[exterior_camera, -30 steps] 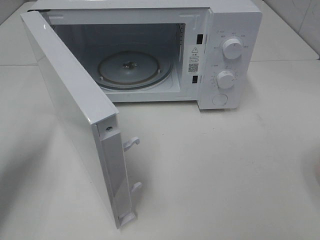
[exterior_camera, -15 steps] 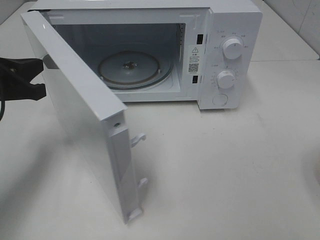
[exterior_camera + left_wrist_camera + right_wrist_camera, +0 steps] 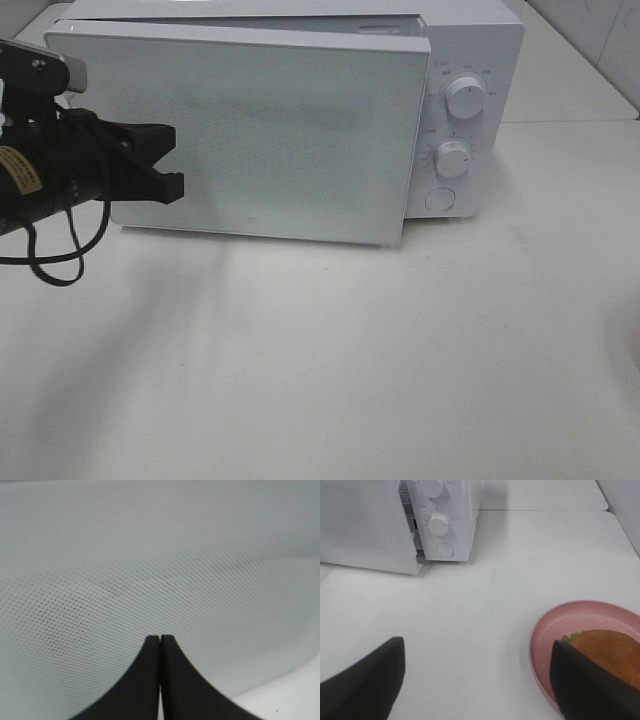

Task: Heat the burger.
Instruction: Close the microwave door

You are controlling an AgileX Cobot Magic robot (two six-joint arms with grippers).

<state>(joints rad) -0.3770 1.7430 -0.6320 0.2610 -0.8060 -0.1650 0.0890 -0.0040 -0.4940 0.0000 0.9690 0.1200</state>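
The burger (image 3: 607, 652), with a golden-brown bun and a bit of green at its edge, lies on a pink plate (image 3: 560, 625) on the table in the right wrist view. My right gripper (image 3: 477, 680) hangs open above the table, and its one finger (image 3: 585, 685) covers part of the plate. The burger is out of the exterior view. My left gripper (image 3: 175, 160) is shut and empty, its tips (image 3: 160, 638) pressed against the white dotted microwave door (image 3: 270, 130). The door stands almost shut, with its free edge slightly out from the front.
The white microwave (image 3: 470, 60) stands at the back of the white table (image 3: 400, 350), with two knobs (image 3: 466, 97) and a round button on its right panel. It also shows in the right wrist view (image 3: 450, 520). A black cable hangs from my left arm.
The microwave door has swung from wide open to almost shut. My left gripper came in from the left and now presses on the door's outside.
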